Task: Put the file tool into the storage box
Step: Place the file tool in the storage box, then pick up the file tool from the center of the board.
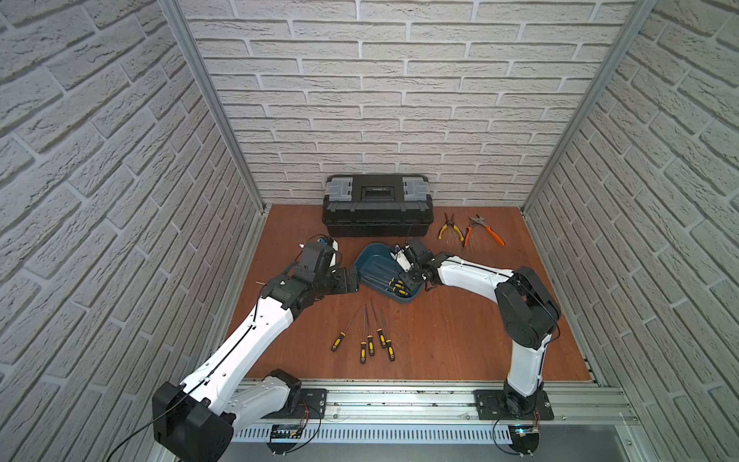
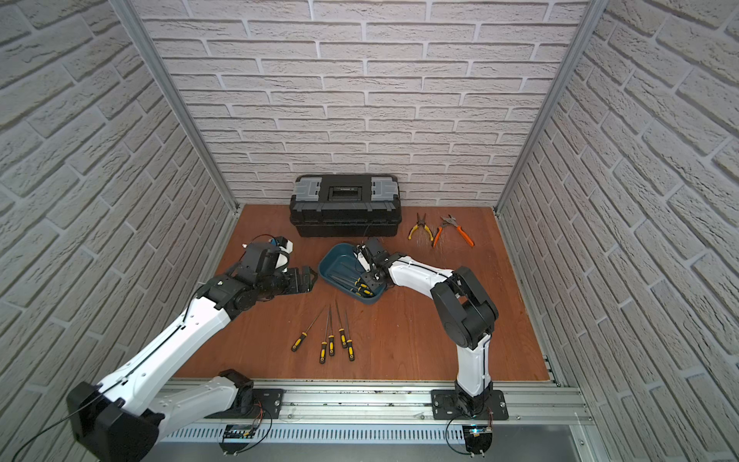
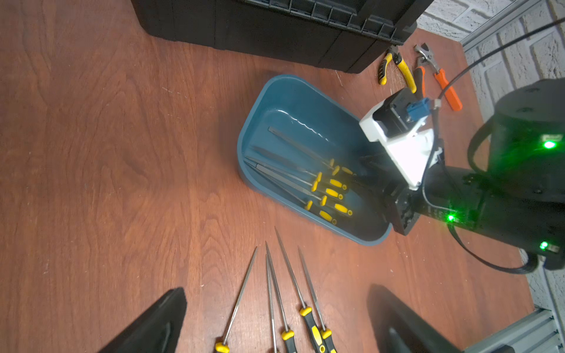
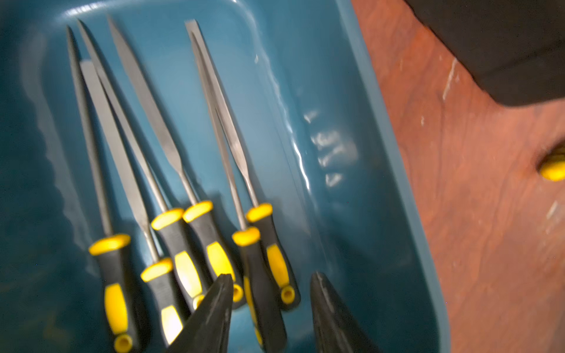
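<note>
No legible text anywhere; marking on black toolbox (image 1: 378, 216) lid unreadable.

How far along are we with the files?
Done: six files lie in the blue box. In hand: nothing; the right tool hangs over the box with jaws apart, and the left tool is open and empty. Left: five files on the table.

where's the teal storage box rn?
In a top view the storage box sits mid-table, between the black toolbox behind it and the loose files in front; the right gripper hangs over its right side.
</note>
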Available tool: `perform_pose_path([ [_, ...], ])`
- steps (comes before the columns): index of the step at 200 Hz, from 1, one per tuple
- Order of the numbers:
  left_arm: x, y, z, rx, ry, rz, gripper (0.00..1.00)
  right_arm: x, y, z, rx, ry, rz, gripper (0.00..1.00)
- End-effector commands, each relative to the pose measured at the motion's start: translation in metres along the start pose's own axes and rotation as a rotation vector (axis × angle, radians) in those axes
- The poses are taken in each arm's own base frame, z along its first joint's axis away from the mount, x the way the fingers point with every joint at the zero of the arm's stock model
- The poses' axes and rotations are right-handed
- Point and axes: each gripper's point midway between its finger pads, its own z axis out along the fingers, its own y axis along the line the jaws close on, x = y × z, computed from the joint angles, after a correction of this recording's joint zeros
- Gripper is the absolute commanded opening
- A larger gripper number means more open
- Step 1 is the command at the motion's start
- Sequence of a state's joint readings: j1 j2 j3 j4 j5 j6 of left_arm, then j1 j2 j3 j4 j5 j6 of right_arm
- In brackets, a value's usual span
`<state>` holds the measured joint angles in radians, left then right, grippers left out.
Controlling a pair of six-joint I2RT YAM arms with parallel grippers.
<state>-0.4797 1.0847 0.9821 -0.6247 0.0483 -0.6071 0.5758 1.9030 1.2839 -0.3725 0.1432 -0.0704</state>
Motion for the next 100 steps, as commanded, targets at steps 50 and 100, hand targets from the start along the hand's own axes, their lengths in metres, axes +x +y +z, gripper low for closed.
perform_pose_path([
  [50,0.026,0.017,-0.008,-0.069,-0.009,-0.017,0.98,-0.005,0.019,-0.063,-0.02,-0.139,0.194,0.45],
  [100,0.07,0.022,-0.009,-0.103,0.066,0.0,0.98,0.007,0.071,-0.088,-0.056,-0.159,0.215,0.44],
])
